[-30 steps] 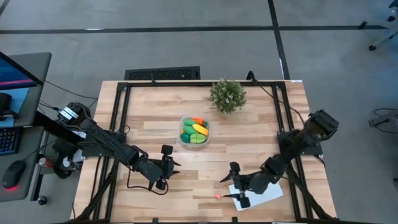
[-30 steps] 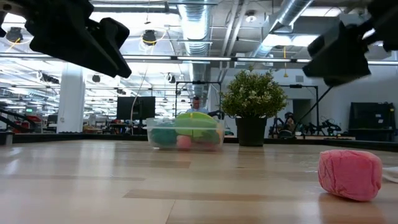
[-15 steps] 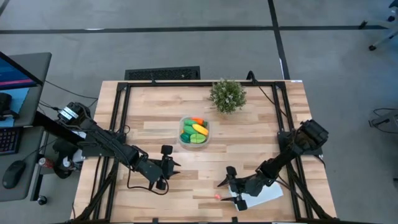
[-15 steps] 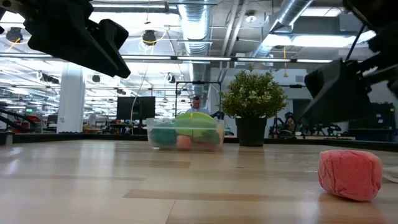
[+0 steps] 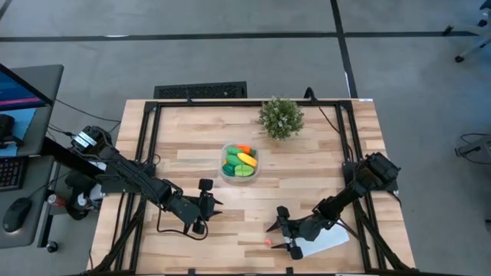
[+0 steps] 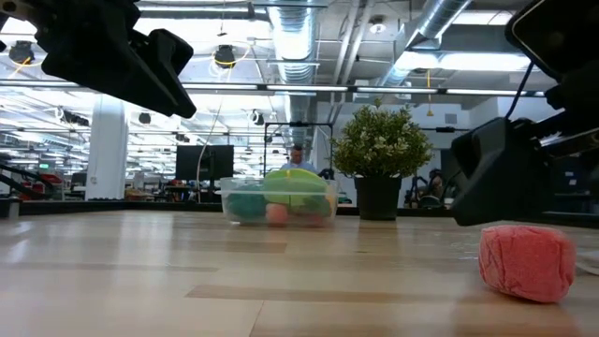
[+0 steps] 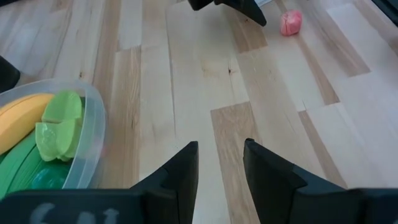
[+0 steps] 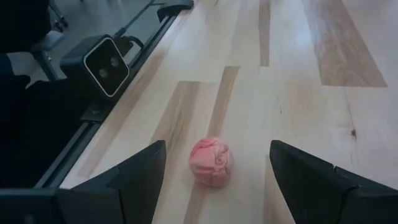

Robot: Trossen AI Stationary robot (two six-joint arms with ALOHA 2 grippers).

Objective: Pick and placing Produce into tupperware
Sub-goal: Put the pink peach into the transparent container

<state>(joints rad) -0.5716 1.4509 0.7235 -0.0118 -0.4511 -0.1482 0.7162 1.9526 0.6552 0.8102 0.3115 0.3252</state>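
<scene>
The clear tupperware (image 5: 239, 162) stands mid-table, and in it lie green pieces, a yellow banana shape and an orange piece; the low view shows the tupperware (image 6: 279, 201) from the side. A small pink berry (image 5: 268, 242) rests on the wood near the table's front edge, also seen as the pink berry (image 6: 527, 262) (image 8: 211, 162). My right gripper (image 5: 274, 237) (image 8: 217, 148) is open and low over the table, one finger on either side of the berry without touching it. My left gripper (image 5: 218, 204) (image 7: 221, 158) hovers left of centre, narrowly open with nothing between its fingers.
A bushy potted plant (image 5: 281, 116) stands behind the tupperware toward the far edge. A flat white sheet (image 5: 326, 239) lies under my right arm at the front right. Bare wood stretches between the tupperware and the berry.
My right gripper has come down toward the table and a little toward its left edge, closing in on the pink berry with its fingers still spread. The berry has stayed where it was.
</scene>
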